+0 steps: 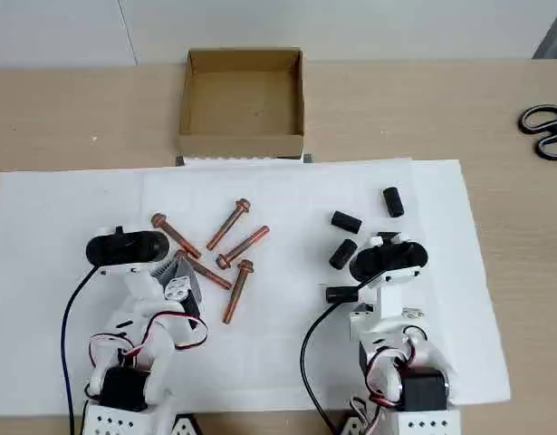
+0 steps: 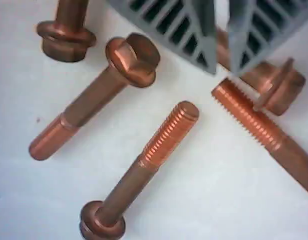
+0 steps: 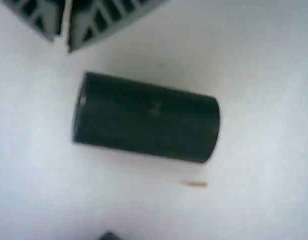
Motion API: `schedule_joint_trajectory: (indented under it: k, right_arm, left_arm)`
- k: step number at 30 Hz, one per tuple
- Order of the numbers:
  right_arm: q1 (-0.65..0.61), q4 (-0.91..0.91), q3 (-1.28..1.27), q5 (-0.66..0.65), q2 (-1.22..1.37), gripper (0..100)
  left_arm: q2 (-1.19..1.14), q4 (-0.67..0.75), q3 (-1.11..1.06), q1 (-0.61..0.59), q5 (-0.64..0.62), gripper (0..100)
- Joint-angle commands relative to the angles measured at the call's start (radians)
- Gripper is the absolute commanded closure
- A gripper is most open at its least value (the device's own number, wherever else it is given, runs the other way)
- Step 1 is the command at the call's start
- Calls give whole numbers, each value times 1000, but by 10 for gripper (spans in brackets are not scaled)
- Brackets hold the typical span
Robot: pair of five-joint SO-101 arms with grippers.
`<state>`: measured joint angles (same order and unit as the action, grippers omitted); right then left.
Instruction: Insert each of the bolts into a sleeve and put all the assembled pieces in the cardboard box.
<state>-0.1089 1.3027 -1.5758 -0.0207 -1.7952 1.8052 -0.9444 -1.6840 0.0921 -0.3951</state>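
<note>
Left gripper: hovering over five bolts lying scattered on the white sheet's left half.
Sleeves: four lying on the sheet's right half.
Cardboard box: sitting open at the sheet's far edge.
Left jaws: pressing together, gripping nothing, tips hanging over a bolt.
Right gripper: squeezing closed, holding nothing, hanging just beside one sleeve.
</note>
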Motion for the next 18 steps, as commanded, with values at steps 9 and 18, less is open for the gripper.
schedule_joint_trajectory:
  k: [9, 18]
  right_arm:
    - [2, -22, 3, -6, -8, 995]
    - [1, -39, 2, -5, -8, 991]
  left_arm:
    - [11, 0, 8, 3, -6, 994]
    - [11, 0, 8, 3, -6, 993]
